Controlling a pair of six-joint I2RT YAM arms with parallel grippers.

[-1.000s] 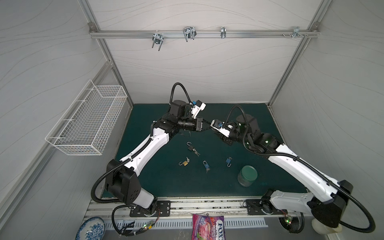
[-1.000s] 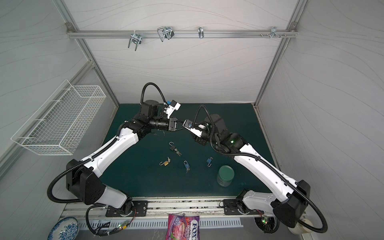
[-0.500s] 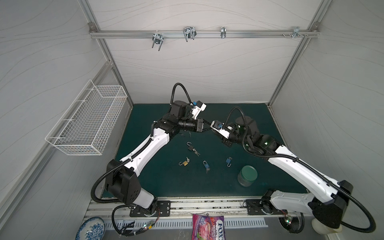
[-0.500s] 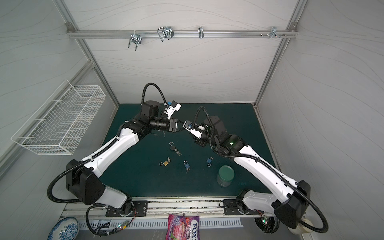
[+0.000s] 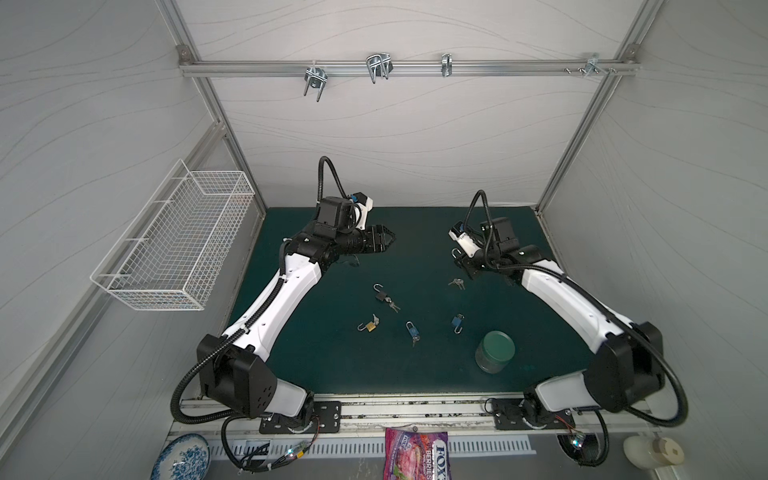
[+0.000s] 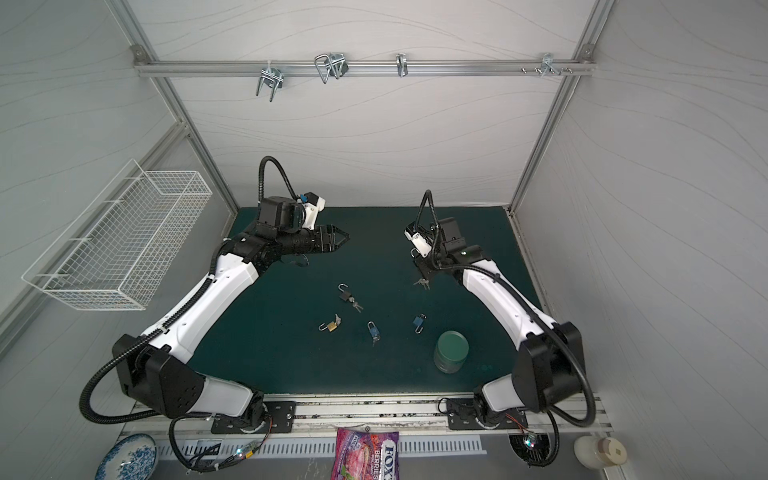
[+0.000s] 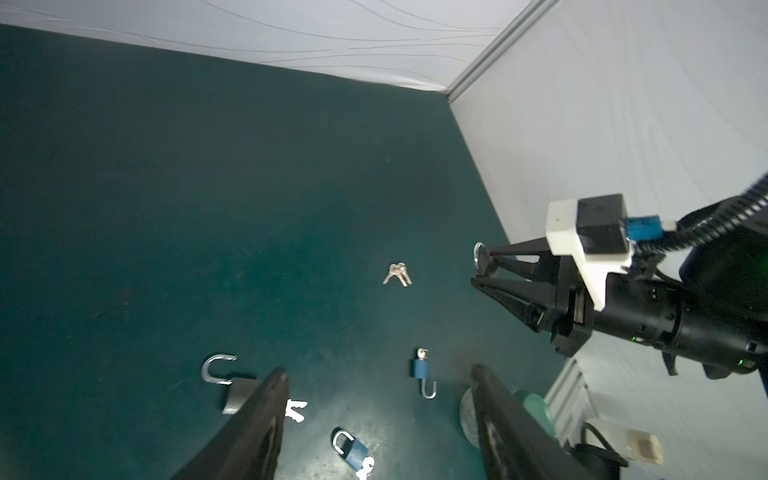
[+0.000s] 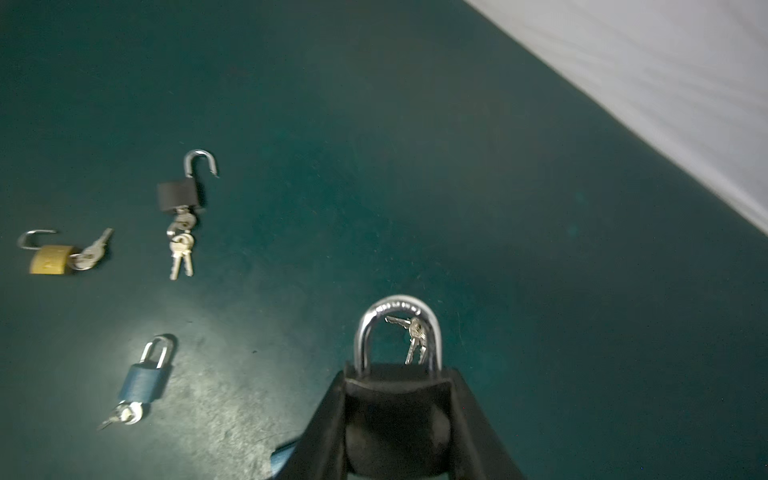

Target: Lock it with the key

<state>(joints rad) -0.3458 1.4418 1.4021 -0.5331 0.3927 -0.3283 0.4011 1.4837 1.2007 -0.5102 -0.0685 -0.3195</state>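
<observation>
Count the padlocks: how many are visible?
5. On the mat: black padlock, brass padlock, closed blue padlock, open blue padlock. The fifth padlock: between the jaws of the right gripper.

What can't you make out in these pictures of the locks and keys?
- Held lock: keyhole hidden by fingers of the right tool in the right wrist view; too small in both top views.
- Open blue lock: right wrist view shows only a corner, behind that tool and cut by the edge.
- Jar: mostly behind the left tool in the left wrist view.
- Loose keys: too small everywhere to read their teeth.
</observation>
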